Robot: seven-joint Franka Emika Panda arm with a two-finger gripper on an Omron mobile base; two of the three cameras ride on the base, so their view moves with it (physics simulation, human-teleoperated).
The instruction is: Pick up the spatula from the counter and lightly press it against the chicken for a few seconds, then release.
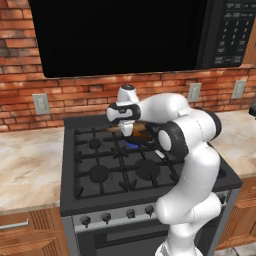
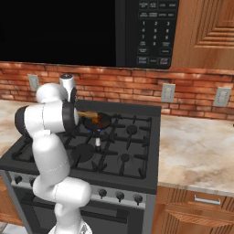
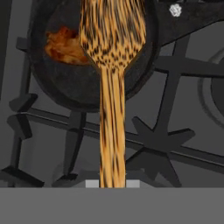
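The gripper [image 3: 113,183] is clamped on the handle of the wooden spatula [image 3: 113,65]. The blade reaches out over the dark pan [image 3: 74,94], which sits near the back edge of the stove [image 1: 80,197], about midway along it. The chicken [image 3: 64,46] lies in the pan to the left of the blade in the hand view. The blade seems to overlap only one edge of it, and I cannot tell whether the two touch. The main risk is a press that misses: with the blade off to one side, a straight push could land on the pan floor or shove the meat sideways. Too firm a push might tip or slide the pan on its grate, or make the long handle pivot in the grip. A blue flame [image 1: 132,145] under the pan adds heat to any lingering. Counted: one spatula, one pan, one piece of chicken, one stove, three wall outlets [image 1: 41,103].
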